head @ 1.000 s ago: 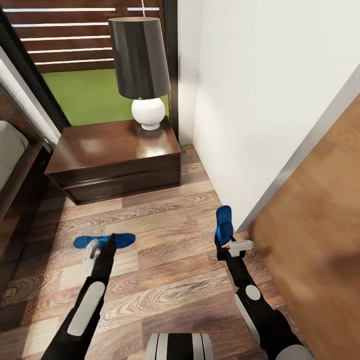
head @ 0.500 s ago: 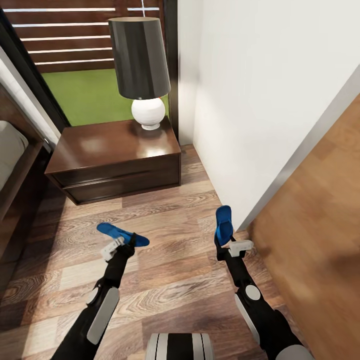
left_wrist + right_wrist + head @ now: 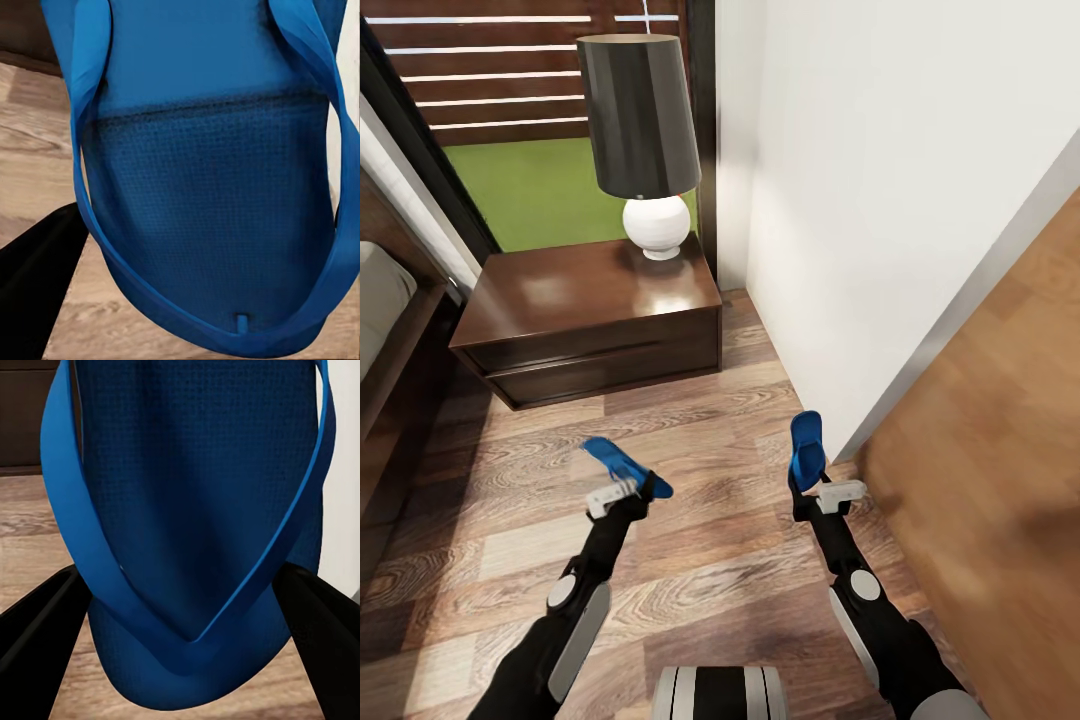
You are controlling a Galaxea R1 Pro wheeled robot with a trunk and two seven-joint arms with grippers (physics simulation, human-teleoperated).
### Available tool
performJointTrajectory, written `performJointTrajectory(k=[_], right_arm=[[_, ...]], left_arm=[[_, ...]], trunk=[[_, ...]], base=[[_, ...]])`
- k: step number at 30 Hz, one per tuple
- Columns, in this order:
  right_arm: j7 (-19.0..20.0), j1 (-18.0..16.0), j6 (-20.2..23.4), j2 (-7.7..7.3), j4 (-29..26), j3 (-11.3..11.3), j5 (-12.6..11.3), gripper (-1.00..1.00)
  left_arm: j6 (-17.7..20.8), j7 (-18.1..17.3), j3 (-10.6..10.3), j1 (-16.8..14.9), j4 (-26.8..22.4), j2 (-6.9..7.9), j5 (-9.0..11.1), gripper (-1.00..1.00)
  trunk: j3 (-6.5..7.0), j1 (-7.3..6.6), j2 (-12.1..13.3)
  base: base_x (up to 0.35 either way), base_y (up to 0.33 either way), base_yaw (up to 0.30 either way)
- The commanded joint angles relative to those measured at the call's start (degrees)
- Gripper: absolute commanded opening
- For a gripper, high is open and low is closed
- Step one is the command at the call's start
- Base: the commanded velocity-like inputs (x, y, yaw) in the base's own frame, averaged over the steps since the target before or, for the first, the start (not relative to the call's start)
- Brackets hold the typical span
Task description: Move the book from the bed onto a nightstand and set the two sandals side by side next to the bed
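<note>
Left gripper (image 3: pixel 630 490) pinching one blue sandal (image 3: pixel 624 465), right gripper (image 3: pixel 807 488) pinching other sandal (image 3: pixel 807 448), both above floor (image 3: pixel 710 560) near nightstand (image 3: pixel 590 320). Bringing toes same way, then lowering gently beside bed (image 3: pixel 385 330).

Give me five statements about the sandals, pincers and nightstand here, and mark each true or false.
1. Each pincer holds a blue sandal. True: left pincer on the left sandal, right pincer on the right sandal.
2. Both sandals lie flat on the floor. False: both are held above it.
3. A lamp stands on the nightstand. True.
4. The book lies on the nightstand. False: just the lamp is on it.
5. The nightstand's drawer is pulled open. False: it is closed.
</note>
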Motion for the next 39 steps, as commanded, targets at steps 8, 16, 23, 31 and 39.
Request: performJointTrajectory(k=[8, 16, 23, 31, 39], right_arm=[[-0.4, 0.0, -0.1, -0.02, 0.0, 0.2, 0.0, -1.00], [-0.4, 0.0, -0.1, -0.02, 0.0, 0.2, 0.0, -1.00], [-0.4, 0.0, -0.1, -0.05, 0.0, 0.2, -0.1, -1.00], [-0.4, 0.0, -0.1, -0.14, 0.0, 0.1, -0.4, -1.00], [-0.4, 0.0, -0.1, -0.03, 0.0, 0.1, -0.3, -1.00]], left_arm=[[-1.2, 0.1, -0.8, 0.0, 3.2, -0.20, -11.3, -1.00], [-3.1, 0.2, -0.9, 0.0, 3.8, -0.37, -12.1, -1.00], [-3.3, 0.4, -2.7, 0.0, 6.6, -0.42, -13.5, -1.00], [-3.9, 0.1, -2.9, 0.0, 7.6, -0.99, -12.8, -1.00], [-3.8, 0.2, -3.0, 0.0, 8.6, -1.13, -6.1, -1.00]], trunk=[[-0.03, -0.01, 0.0], [-0.03, -0.01, 0.0], [-0.03, -0.01, 0.0], [-0.03, -0.01, 0.0], [-0.03, -0.01, 0.0]], base=[[0.000, 0.000, 0.000], [0.000, 0.000, 0.000], [0.000, 0.000, 0.000], [0.000, 0.000, 0.000], [0.000, 0.000, 0.000]])
